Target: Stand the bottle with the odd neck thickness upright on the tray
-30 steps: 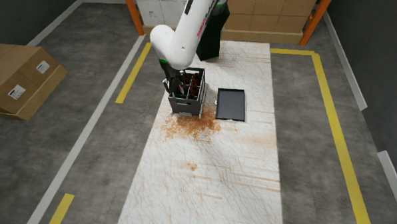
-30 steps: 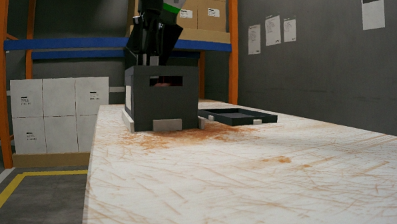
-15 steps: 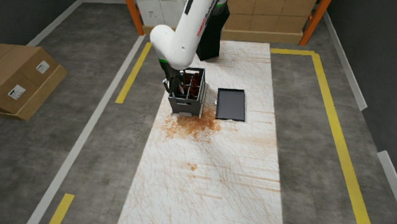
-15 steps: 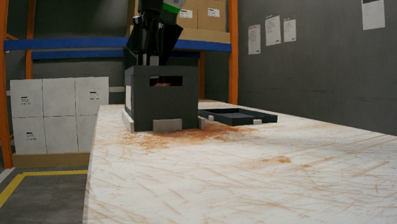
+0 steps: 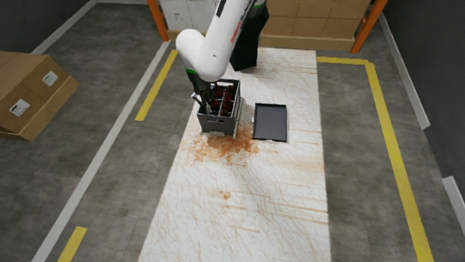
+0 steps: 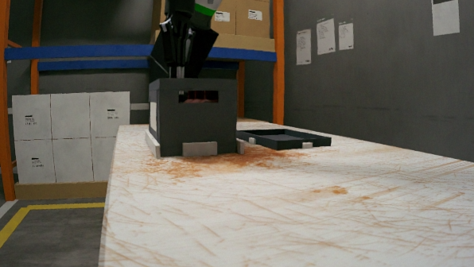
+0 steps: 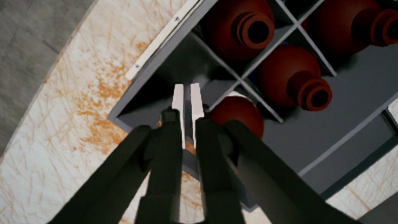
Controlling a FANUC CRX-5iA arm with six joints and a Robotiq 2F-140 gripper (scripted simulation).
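Observation:
The dark grey crate (image 5: pixel 220 104) stands on the white table, and it also shows in the exterior view (image 6: pixel 192 115). It holds several dark red bottles, upright in its cells (image 7: pixel 295 80). One bottle (image 7: pixel 235 112) stands just right of my fingers. My gripper (image 7: pixel 187 97) points down at the crate's corner cell, which looks empty. Its pads are nearly together with nothing between them. It also shows at the crate's left rim in the overhead view (image 5: pixel 204 100) and just above the crate top (image 6: pixel 180 71). The dark tray (image 5: pixel 270 122) lies empty to the right of the crate.
Rust-coloured stains mark the table in front of the crate (image 5: pixel 224 146). Cardboard boxes (image 5: pixel 27 93) sit on the floor to the left. Orange racking with boxes (image 5: pixel 312 19) stands behind the table.

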